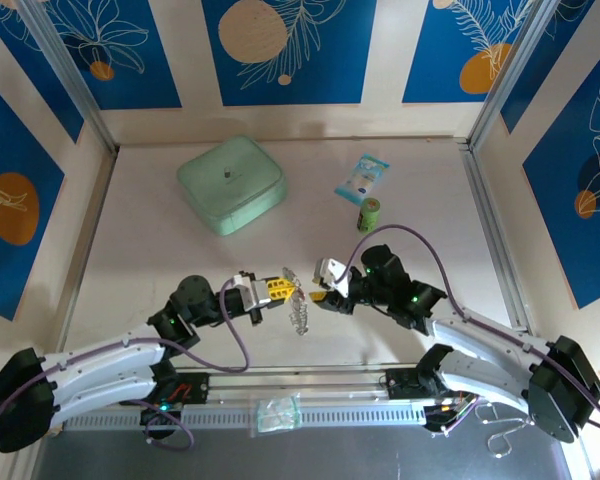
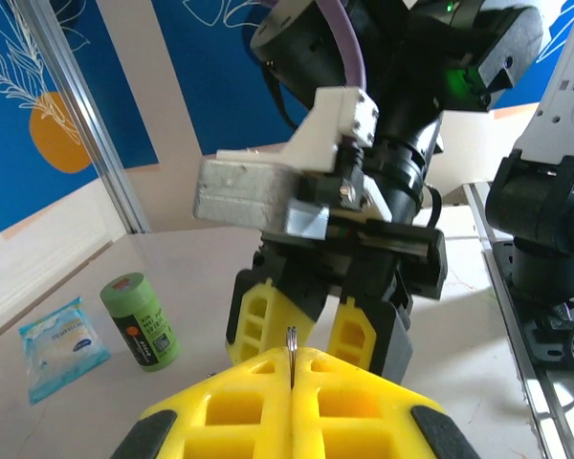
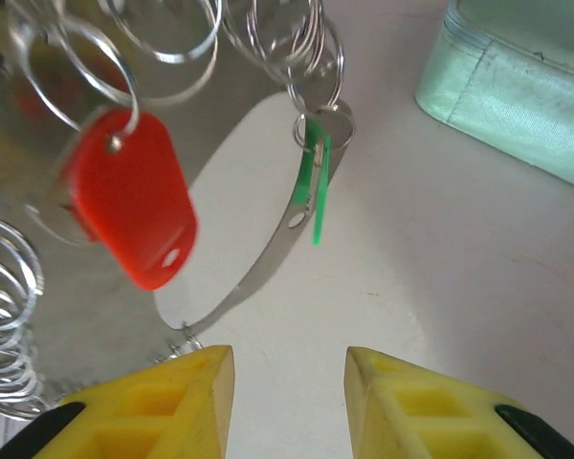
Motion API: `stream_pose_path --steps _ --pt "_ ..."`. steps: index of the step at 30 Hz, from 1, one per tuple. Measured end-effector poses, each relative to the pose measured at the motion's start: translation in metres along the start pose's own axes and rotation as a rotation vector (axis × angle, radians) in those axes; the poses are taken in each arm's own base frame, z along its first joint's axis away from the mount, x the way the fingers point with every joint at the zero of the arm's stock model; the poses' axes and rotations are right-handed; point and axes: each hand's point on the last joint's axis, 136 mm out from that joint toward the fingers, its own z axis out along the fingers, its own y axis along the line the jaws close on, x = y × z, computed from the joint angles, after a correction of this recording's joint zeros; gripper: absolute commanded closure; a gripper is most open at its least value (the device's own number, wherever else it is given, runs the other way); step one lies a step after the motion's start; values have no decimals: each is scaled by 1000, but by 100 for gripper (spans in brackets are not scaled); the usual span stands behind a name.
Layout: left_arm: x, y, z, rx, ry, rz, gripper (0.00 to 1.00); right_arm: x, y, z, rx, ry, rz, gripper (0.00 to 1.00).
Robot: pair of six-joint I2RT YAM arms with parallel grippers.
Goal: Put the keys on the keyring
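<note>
- The keyring [image 1: 298, 308] hangs above the table [image 1: 150, 250] between the two gripper tips, near the front edge and roughly midway between the arms. From overhead it reads as a small silvery cluster.
- In the right wrist view the keyring [image 3: 273, 253] is a thin curved band with a bunch of small wire rings above it.
- The red key [image 3: 129, 210] hangs from one of those wire rings, to the left of the band.
- The green key [image 3: 318, 201] is seen edge-on and lies right against the upper end of the band, hanging from a small ring there.
- The left gripper [image 1: 288, 291] is closed. In its own wrist view [image 2: 291, 368] the yellow fingers are pressed together, with a thin sliver of the keyring's metal standing up between them.
- The right gripper [image 1: 320, 296] faces the left one tip to tip. Its fingers are spread with a clear gap and hold nothing [image 3: 289, 368], and the keys hang just beyond them. The left wrist view also shows it open [image 2: 306, 330].
- A mint-green pouch [image 1: 230, 184] sits at the back of the table, well apart from the grippers.
- A small green cylinder [image 1: 368, 214] stands upright to the right of the pouch, with a blue and white packet [image 1: 363, 178] just behind it.
</note>
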Motion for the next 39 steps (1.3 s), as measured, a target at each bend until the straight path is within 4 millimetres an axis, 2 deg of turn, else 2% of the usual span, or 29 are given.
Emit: stream_pose_path --steps 6,11,16,30,35,39 --pt "-1 1 -1 -5 -4 -19 100 -8 11 11 -41 -38 -45 62" --pt "0 3 -1 -16 -3 -22 100 -18 22 11 -88 -80 -63 60" --pt "-1 4 -2 -25 -7 -20 100 -20 27 9 -101 -101 -65 59" --pt "-5 6 -1 -33 -29 -19 100 -33 20 6 -47 -170 -38 65" --pt "0 5 -1 -31 -19 -25 100 -38 19 3 -38 -201 -37 66" --pt "3 4 -1 -30 -12 -29 100 -43 18 1 -33 -218 -36 70"
